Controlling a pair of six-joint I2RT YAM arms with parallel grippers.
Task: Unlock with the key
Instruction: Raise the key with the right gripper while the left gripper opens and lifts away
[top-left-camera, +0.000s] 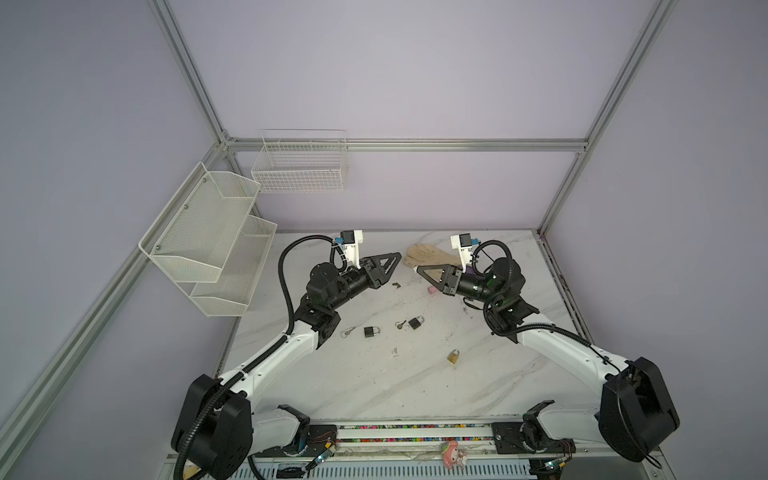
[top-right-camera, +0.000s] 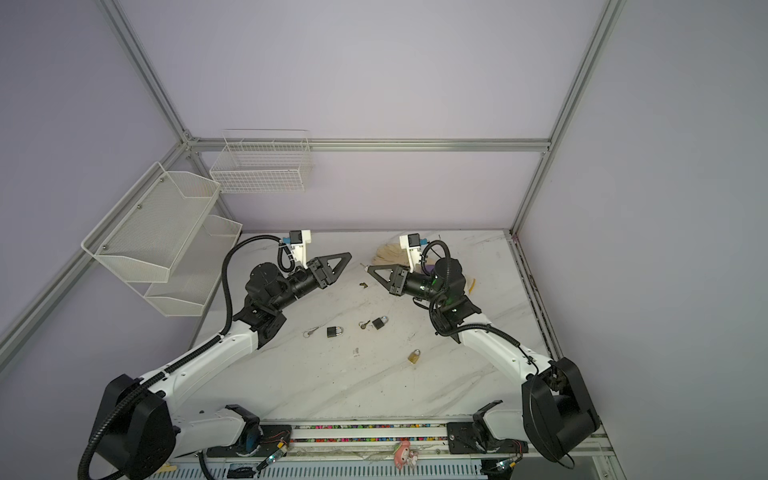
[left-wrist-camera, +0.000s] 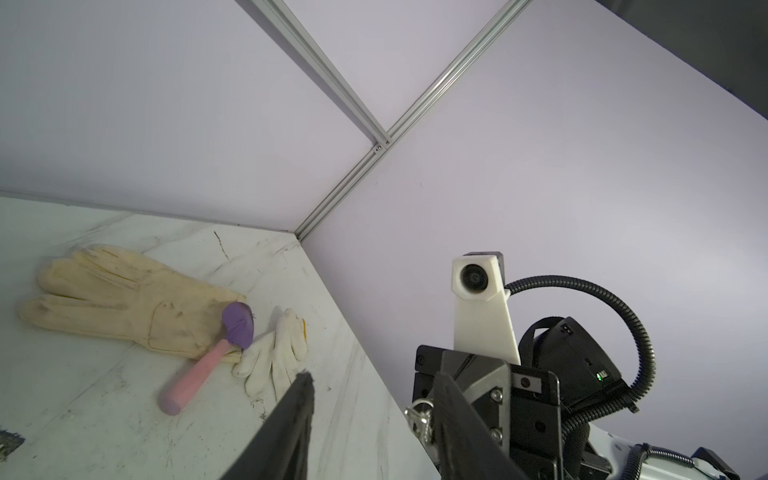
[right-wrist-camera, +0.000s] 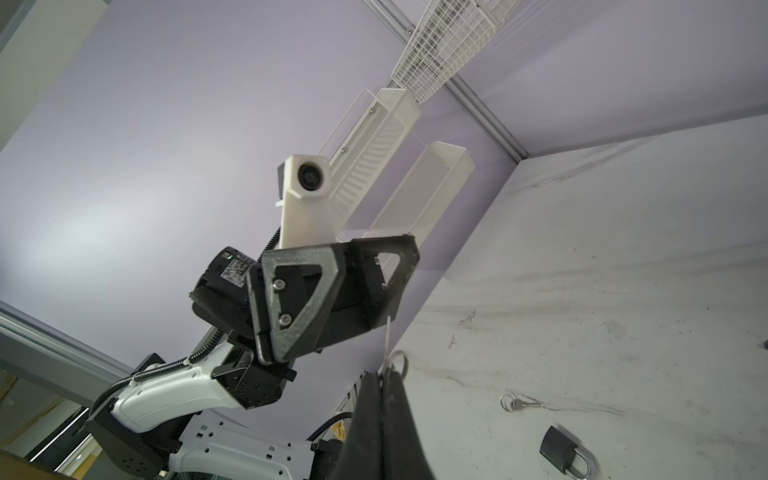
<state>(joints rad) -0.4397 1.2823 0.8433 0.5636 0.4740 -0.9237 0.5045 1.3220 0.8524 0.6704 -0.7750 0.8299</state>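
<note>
Gripping a small silver key (left-wrist-camera: 419, 417) at its ring end, the right tool (top-left-camera: 417, 268) is clenched tight and raised above the tabletop (top-left-camera: 374, 395), its tip aimed across the middle at the left tool (top-left-camera: 398, 254). Seen from the right wrist view, the key's thin blade juts beyond the clenched tips. Its long axis runs on toward the left tool, not down at any lock. The left tool hangs at about the same height, nearly tip to tip with the right, its jaws parted and nothing seen held between them. In the left wrist view the key shows inside that gap, close against one of the left tool's fingers (left-wrist-camera: 461, 415), though I cannot tell whether they touch. Every lock lies lower, flat on the tabletop and back toward the robot's base. A black padlock (top-left-camera: 416, 322) sits nearly in line with the right tool's tip, and a second black padlock (top-left-camera: 372, 331) lies beside it, nearer the left arm. A brass padlock (top-left-camera: 453, 356) is further back on the right arm's side. Loose keys (top-left-camera: 400, 325) lie among them. Judging from this, the coming move turns on the blade's direction. It must either pass into the waiting left tool or swing down toward a padlock, and which padlock it fits cannot be told.
</note>
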